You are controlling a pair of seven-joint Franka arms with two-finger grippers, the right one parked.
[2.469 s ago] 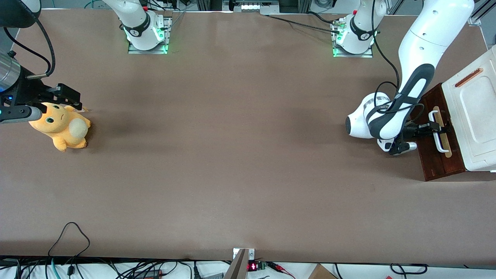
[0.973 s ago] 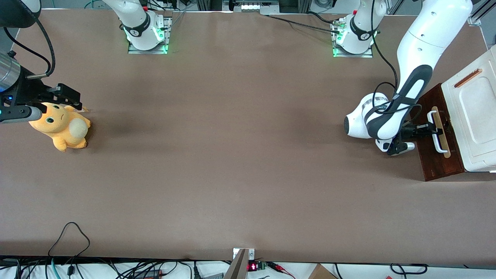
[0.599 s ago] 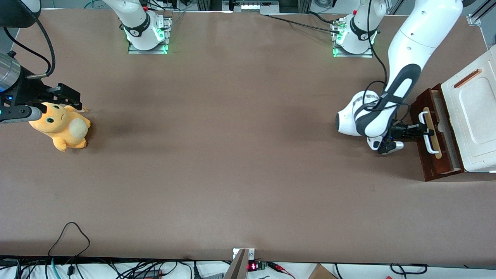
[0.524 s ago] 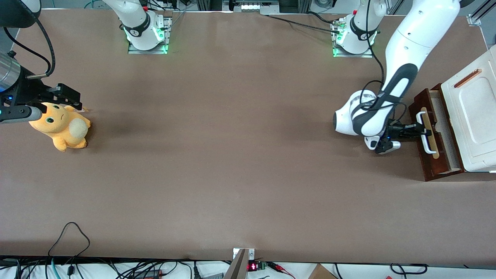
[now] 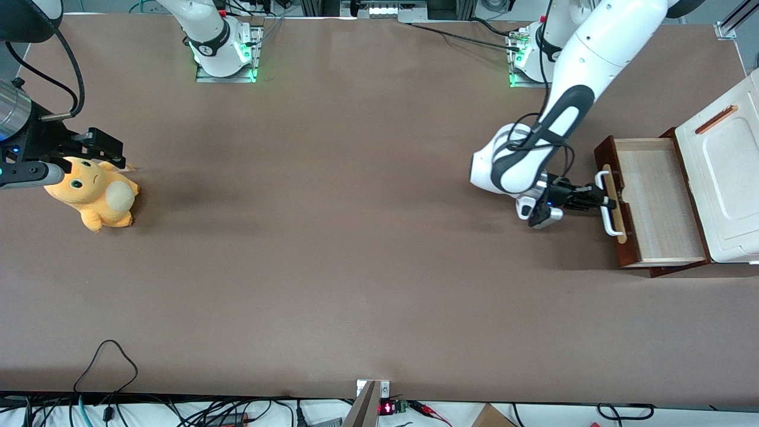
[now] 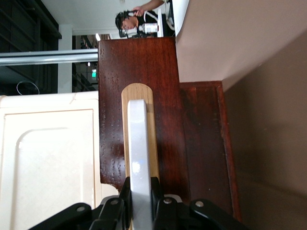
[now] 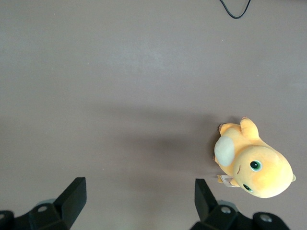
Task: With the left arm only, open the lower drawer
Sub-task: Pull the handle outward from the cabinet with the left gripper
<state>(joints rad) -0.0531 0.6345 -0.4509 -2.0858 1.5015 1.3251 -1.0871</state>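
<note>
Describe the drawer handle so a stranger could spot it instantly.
Find the white cabinet at the working arm's end of the table. Its dark reddish-brown lower drawer is pulled out. On the front's pale wood strip sits the white loop handle, gripped by the black two-finger tool.

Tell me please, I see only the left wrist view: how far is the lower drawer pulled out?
Observer: The lower drawer is pulled well out; its light wood tray shows, with nothing in it.
Operator: Where is the gripper?
Observer: The gripper is in front of the drawer, fingers shut on the white handle.
Operator: Is anything else on the table?
Observer: A yellow plush toy, toward the parked arm's end.
</note>
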